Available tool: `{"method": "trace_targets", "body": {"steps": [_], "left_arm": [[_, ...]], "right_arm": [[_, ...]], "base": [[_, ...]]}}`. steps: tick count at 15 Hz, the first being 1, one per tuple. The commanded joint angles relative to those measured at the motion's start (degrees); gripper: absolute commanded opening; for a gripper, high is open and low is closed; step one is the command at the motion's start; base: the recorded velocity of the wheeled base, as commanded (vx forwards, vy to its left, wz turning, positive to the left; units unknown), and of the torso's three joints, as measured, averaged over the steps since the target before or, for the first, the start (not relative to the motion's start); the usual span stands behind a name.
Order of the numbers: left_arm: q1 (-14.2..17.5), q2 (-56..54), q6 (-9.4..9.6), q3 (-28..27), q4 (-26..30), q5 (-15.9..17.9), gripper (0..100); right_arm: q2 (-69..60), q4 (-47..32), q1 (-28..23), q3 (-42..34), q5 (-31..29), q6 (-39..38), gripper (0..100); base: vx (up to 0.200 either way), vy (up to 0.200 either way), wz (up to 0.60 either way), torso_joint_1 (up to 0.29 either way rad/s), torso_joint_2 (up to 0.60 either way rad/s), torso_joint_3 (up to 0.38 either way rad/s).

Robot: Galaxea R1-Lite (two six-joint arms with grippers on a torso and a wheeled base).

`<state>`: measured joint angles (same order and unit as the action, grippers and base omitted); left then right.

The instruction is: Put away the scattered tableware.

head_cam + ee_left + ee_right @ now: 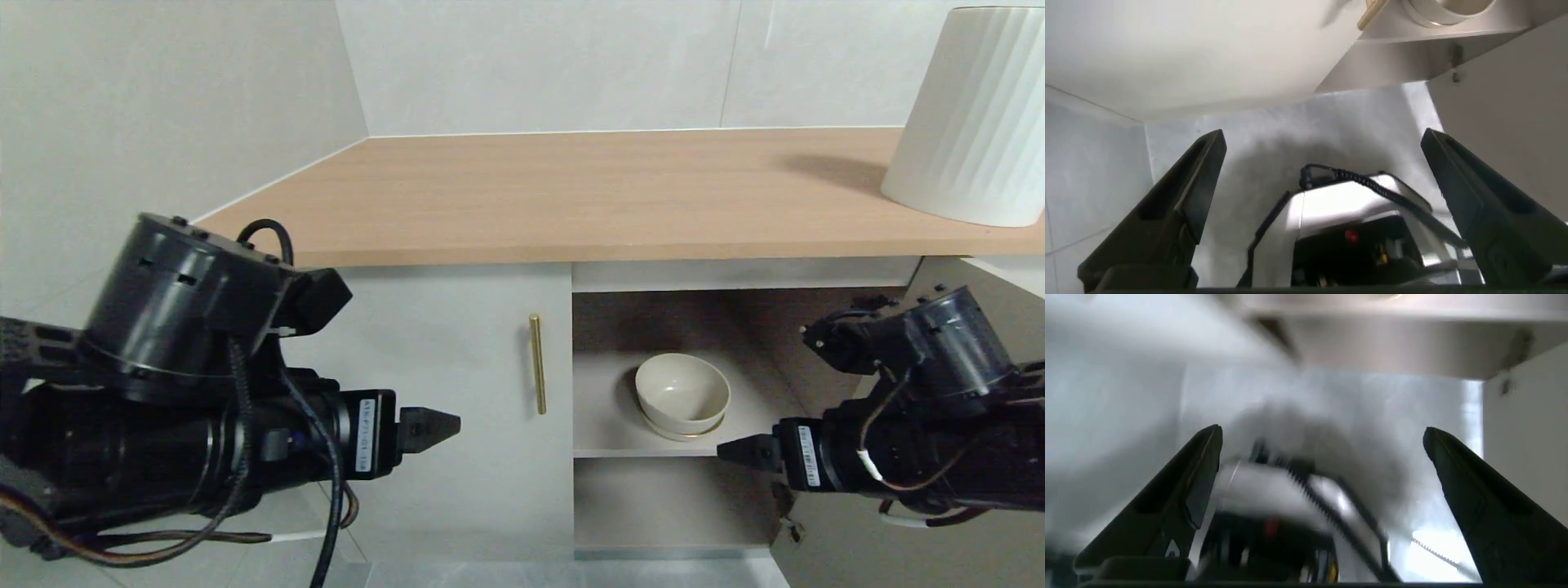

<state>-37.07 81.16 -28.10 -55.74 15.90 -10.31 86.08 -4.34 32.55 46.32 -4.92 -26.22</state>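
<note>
Cabinet shelf (604, 408), bowl (682, 394) upright — mouth up (on plate (682, 431))

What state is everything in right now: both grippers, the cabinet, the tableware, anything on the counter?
Left gripper: open, empty.
Right gripper: open, empty.
Left cabinet door: closed.
Right cabinet compartment: open.
Bowl: upright, empty, on the plate on the compartment's shelf.
Plate: flat on the shelf, under the bowl.
White ribbed cylinder: standing upright on the counter.
</note>
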Motion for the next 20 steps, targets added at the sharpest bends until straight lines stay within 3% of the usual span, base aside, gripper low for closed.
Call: {"method": "trace_targets", "body": {"steps": [1,5,9,20], "left_arm": [[1.3,-7.5,0.41,3.0,-0.3,2.1,100],[1.2,-7.2,1.47,3.5,-1.3,2.1,100],[1.0,-6.1,1.38,3.7,-1.6,1.9,100],[0.7,-5.1,1.38,4.1,-1.6,1.8,100]], "right_arm": [[-6.6,-0.9,1.6,-1.6,0.1,-0.1,100],[-6.6,-0.9,1.6,-2.6,0.2,0.0,100],[-6.7,-1.0,1.6,-3.2,0.1,0.1,100],[-6.8,-1.0,1.6,-4.2,-0.1,0.3,100]], "base": [[0.0,0.0,0.0,0.0,0.0,0.0],[0.0,0.0,0.0,0.0,0.0,0.0],[0.0,0.0,0.0,0.0,0.0,0.0],[-0.2,0.0,0.0,0.002,0.0,0.005]]}}
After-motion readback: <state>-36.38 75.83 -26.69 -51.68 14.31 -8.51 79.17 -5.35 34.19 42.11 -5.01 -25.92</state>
